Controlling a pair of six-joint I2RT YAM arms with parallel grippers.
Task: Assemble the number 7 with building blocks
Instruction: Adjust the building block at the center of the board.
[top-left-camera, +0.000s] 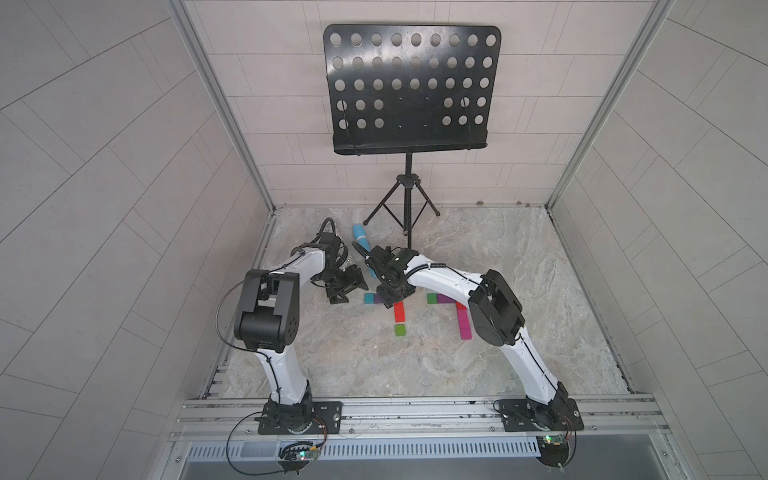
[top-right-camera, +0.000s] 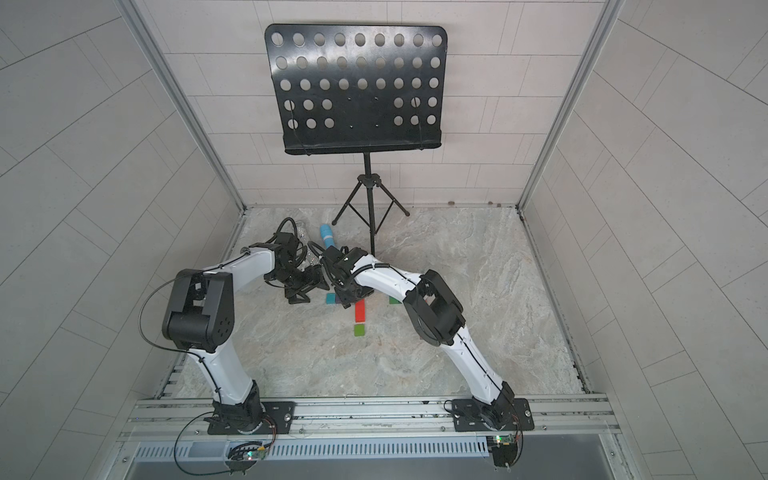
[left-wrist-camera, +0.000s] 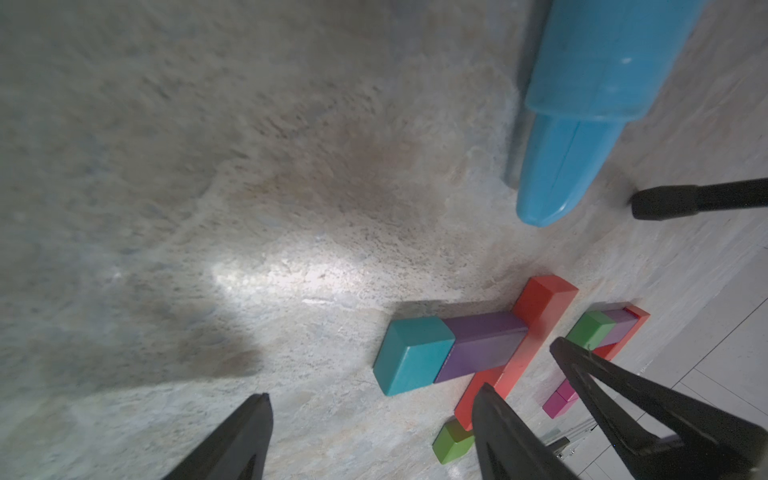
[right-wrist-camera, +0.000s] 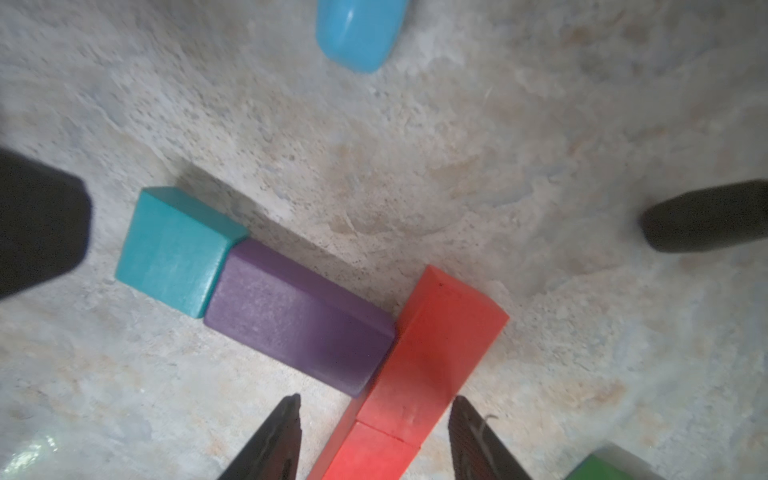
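Near the middle of the floor a teal block (top-left-camera: 369, 298) and a purple block (right-wrist-camera: 299, 316) lie in a row. Two red blocks (top-left-camera: 399, 311) run from that row's right end toward the near edge, and a green block (top-left-camera: 400, 330) lies just past them. My right gripper (right-wrist-camera: 376, 398) is open, its fingers either side of the red blocks with a gap on each side. Left of the teal block (left-wrist-camera: 415, 353), my left gripper (left-wrist-camera: 374, 390) is open and holds nothing. A second group, green (top-left-camera: 432, 298), purple (top-left-camera: 444, 298), red and magenta (top-left-camera: 463, 324), lies to the right, partly under the right arm.
A blue microphone (top-left-camera: 360, 241) lies just behind the blocks. A glittery tube (top-right-camera: 302, 228) shows behind the left wrist. A black music stand (top-left-camera: 409, 87) stands at the back, its pole foot (right-wrist-camera: 706, 216) close to the blocks. Walls enclose three sides.
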